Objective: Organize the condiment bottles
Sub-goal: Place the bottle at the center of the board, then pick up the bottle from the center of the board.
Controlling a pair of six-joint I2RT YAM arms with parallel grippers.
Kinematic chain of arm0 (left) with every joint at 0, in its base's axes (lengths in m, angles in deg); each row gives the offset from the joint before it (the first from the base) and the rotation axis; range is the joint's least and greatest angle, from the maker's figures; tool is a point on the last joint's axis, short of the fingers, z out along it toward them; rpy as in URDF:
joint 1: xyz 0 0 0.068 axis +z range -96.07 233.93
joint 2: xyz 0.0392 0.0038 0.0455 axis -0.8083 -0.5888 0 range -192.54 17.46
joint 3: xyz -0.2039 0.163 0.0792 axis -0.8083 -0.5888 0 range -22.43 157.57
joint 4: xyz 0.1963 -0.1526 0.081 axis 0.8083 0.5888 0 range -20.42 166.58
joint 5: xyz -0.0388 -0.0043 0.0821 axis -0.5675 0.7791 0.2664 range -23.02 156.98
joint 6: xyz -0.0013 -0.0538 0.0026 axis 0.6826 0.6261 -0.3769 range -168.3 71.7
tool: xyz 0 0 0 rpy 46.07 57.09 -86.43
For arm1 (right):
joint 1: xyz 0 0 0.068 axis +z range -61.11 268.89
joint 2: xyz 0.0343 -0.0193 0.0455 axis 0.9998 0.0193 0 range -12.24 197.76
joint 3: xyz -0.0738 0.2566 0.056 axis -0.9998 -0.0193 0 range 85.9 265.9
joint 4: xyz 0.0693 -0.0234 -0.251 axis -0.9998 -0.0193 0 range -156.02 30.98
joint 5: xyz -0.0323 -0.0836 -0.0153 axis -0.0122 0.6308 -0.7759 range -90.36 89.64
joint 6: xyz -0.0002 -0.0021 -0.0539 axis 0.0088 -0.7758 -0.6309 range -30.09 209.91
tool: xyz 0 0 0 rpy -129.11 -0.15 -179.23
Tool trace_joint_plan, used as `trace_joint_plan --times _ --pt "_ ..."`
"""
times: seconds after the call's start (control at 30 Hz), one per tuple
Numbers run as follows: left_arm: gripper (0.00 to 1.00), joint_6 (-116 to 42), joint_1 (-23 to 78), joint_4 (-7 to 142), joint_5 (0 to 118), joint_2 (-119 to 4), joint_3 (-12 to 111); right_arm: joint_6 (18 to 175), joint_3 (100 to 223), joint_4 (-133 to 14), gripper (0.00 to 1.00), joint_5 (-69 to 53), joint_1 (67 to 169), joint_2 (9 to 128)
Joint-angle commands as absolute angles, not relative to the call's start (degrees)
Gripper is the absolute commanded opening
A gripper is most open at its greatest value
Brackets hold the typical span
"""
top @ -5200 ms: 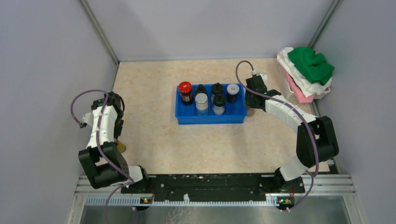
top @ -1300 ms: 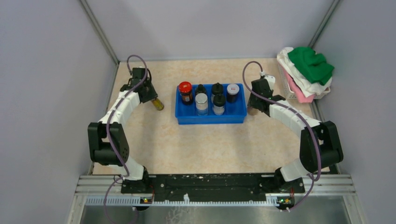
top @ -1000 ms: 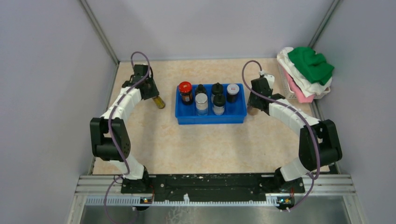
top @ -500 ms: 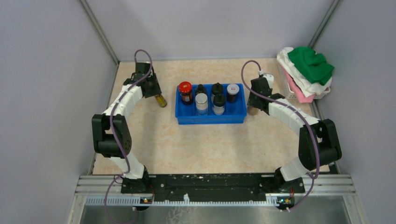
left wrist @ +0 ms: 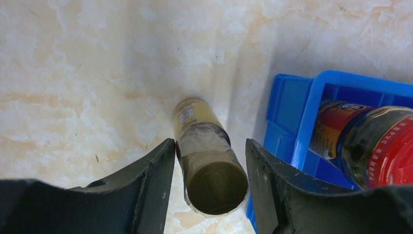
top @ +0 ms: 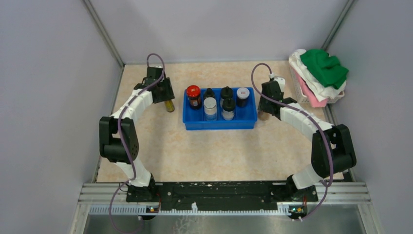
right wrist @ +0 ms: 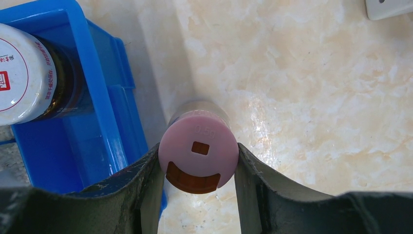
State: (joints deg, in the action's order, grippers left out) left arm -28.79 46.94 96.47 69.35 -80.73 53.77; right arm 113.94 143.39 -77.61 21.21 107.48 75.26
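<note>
A blue tray (top: 219,122) holds several condiment bottles: a red-capped jar (top: 193,96), a silver-capped one (top: 210,106), black-capped ones (top: 226,91) and a white-capped dark jar (top: 242,96). My left gripper (top: 166,97) is opening around an olive-yellow bottle (top: 169,106) just left of the tray; the left wrist view shows the bottle (left wrist: 195,117) between the fingers of the gripper (left wrist: 210,144), beside the tray wall (left wrist: 287,112) and the red-capped jar (left wrist: 375,141). My right gripper (top: 264,108) is shut on a pink-capped bottle (right wrist: 198,134) just right of the tray (right wrist: 117,126); its fingers press both sides of the cap.
A basket of folded white, pink and green cloths (top: 321,73) stands at the back right. Walls close in the table on the left, back and right. A white object (right wrist: 389,7) lies beyond the pink-capped bottle.
My left gripper has carried the olive-yellow bottle from the near left of the table to the tray's left side, and is now releasing it. The right gripper has stayed on the pink-capped bottle.
</note>
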Motion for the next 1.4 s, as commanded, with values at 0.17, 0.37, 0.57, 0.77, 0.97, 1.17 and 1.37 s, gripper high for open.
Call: trace_joint_plan --times 0.17,0.37,0.57,0.77,0.97,1.17,1.37 --pt "0.62 -27.47 46.46 85.18 70.41 -72.91 43.43 113.91 140.81 -81.08 0.00 17.60 106.73 78.22" --pt "0.61 -25.71 46.32 79.21 71.55 -70.09 37.34 113.99 140.96 -80.99 0.00 17.56 106.73 78.52" --pt "0.60 -24.72 45.65 72.53 73.23 -68.47 32.17 114.15 140.16 -80.52 0.00 17.81 106.73 78.70" --pt "0.60 -24.96 43.14 63.63 76.45 -66.86 27.48 114.36 139.77 -80.03 0.00 17.50 106.73 78.77" --pt "0.60 -26.89 40.18 60.28 82.28 -68.61 28.43 114.52 139.58 -79.77 0.00 17.14 106.58 78.86" --pt "0.60 -27.47 39.95 62.69 85.79 -70.52 31.13 114.60 139.25 -79.00 0.00 16.14 106.17 79.26" --pt "0.60 -27.85 39.95 62.99 88.41 -69.85 30.08 114.46 139.28 -78.56 0.00 15.76 106.13 79.80"
